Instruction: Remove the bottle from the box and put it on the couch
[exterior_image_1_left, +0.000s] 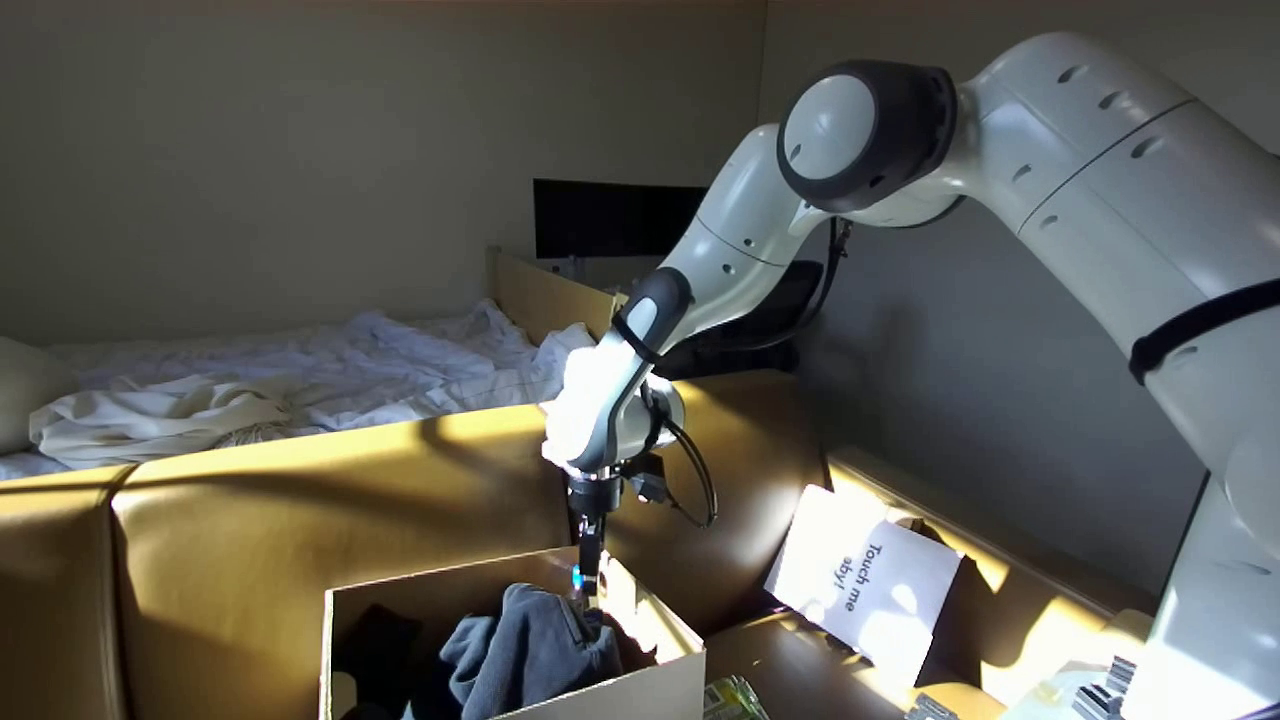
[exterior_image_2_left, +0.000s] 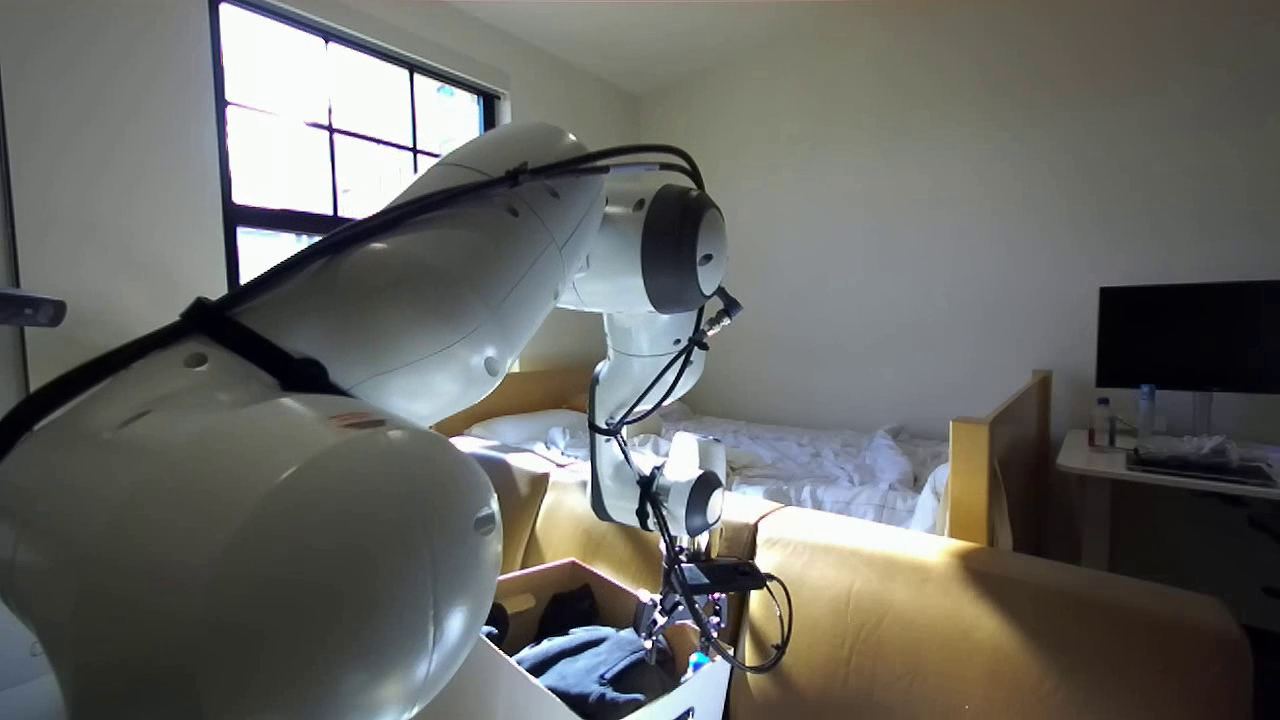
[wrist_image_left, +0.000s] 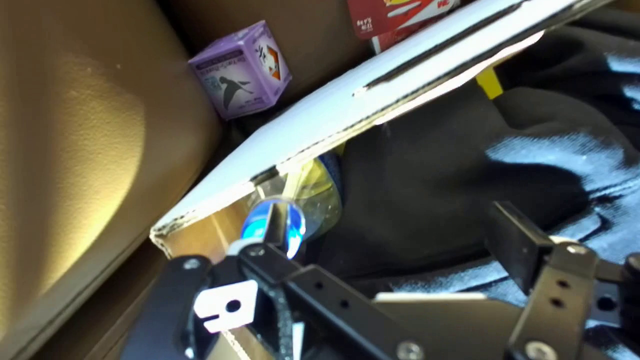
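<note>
Starting at the gripper (wrist_image_left: 387, 222): spread wide, holding nothing, pointing down over the corner of the box (exterior_image_1_left: 660, 690) by the back of the couch (exterior_image_1_left: 330, 530). Next, to the bottle (wrist_image_left: 320, 205): inside the box, in that same corner, close along the slotted wall. Not squarely between the fingers (wrist_image_left: 515, 250); set instead at one end of their spread, toward the couch back, with the blue cap (wrist_image_left: 296, 227) partly covered by the nearer finger in the wrist view. Touching that finger or just clear beneath: hard to tell from this angle. Runs lengthwise from the cap, uppermost and closest to the gripper, down into the box, vanishing between wall and dark cloth (wrist_image_left: 425, 200).

Turns, as judged here, on a sideways shift: along the closing line, toward the couch back, to bring the cap between the fingers before going lower. Likely to pinch mainly cloth if closed from here. Tight, too, for the outer finger between cap and cardboard; best eased down slowly to avoid catching the box edge. Then upward along the bottle's own length, out past the rim, and across to the couch, avoiding the purple carton (wrist_image_left: 240, 72) just outside the slotted wall.
</note>
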